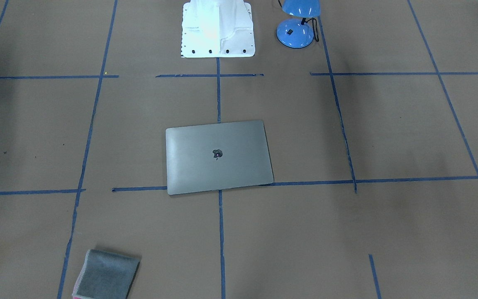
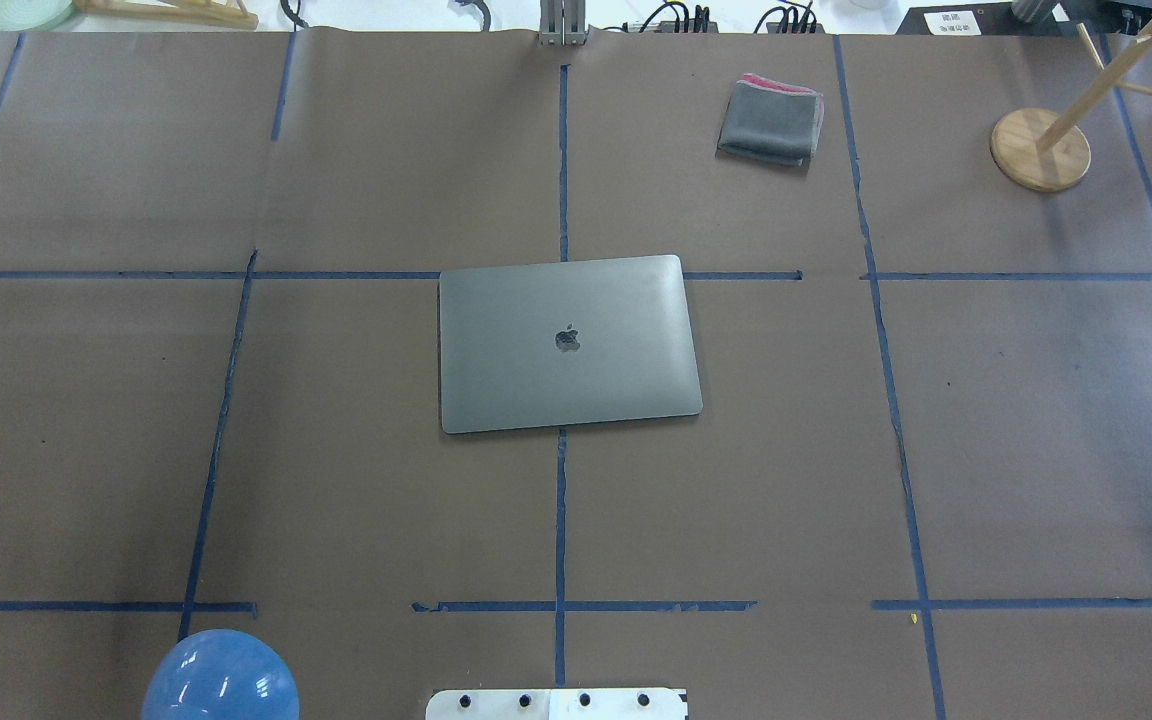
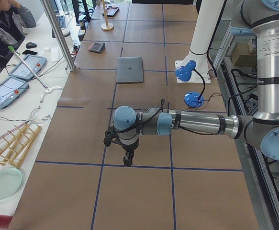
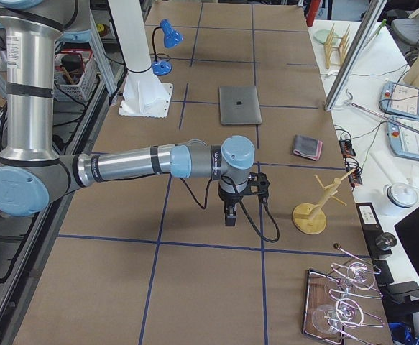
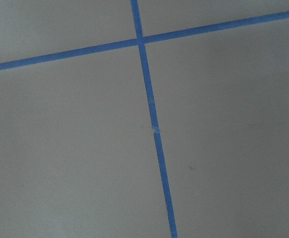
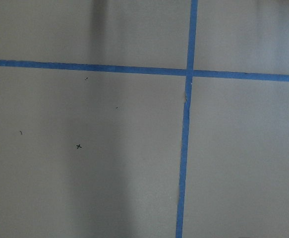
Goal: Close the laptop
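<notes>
One laptop (image 2: pixel 568 342) closed flat, grey, logo up; left gripper (image 3: pixel 128 159), right gripper (image 4: pixel 229 217): spread cannot tell

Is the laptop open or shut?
Shut. The laptop lies flat with its lid down, logo facing up; no screen or keyboard shows.

Robotics lab, industrial arm (image 3: pixel 196 123) over paper-covered table (image 2: pixel 336 480) gridded in blue tape (image 2: pixel 560 520), operator (image 3: pixel 3 26) beside teach pendants (image 3: pixel 5 92)

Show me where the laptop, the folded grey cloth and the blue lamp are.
laptop (image 2: pixel 570 343): overhead exterior view, middle of its closed lid.
folded grey cloth (image 2: pixel 770 122): overhead exterior view, centre of its top fold.
blue lamp (image 2: pixel 221 678): overhead exterior view, top of its domed shade.
</notes>
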Motion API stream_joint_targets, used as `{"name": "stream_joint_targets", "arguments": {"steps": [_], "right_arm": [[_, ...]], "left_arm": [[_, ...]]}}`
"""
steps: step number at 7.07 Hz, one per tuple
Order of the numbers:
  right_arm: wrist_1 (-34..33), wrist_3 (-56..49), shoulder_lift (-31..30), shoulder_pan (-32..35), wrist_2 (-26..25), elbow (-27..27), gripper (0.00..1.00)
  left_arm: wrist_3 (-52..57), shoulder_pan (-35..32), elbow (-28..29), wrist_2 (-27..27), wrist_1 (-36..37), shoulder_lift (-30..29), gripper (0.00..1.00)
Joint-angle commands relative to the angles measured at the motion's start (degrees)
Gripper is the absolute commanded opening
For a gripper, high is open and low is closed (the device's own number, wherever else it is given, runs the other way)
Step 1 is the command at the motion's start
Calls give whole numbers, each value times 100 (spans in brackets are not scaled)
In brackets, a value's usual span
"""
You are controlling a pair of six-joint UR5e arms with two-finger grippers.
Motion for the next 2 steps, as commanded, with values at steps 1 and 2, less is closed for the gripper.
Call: {"name": "stream_joint_targets", "arguments": {"steps": [1, 2], "right_arm": [[-1, -9, 0, 0, 0, 1, 100], [-1, -9, 0, 0, 0, 1, 100]], "left_arm": [[9, 0, 1, 0, 0, 0, 100], [0, 0, 1, 0, 0, 0, 100]]}}
